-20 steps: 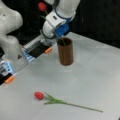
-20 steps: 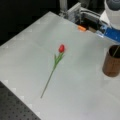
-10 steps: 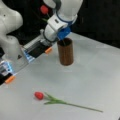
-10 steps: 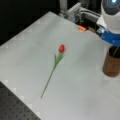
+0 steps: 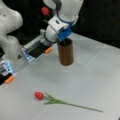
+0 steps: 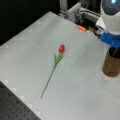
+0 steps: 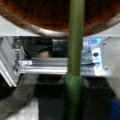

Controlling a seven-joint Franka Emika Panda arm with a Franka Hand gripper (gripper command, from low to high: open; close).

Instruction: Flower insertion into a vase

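Directly below gripper: vase; stem entering

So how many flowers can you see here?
2. One red tulip lies flat on the white table. A second flower is up at the gripper, its green stem hanging into the brown vase.

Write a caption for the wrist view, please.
Green flower stem running up the frame toward the brown vase rim, with metal framing behind.
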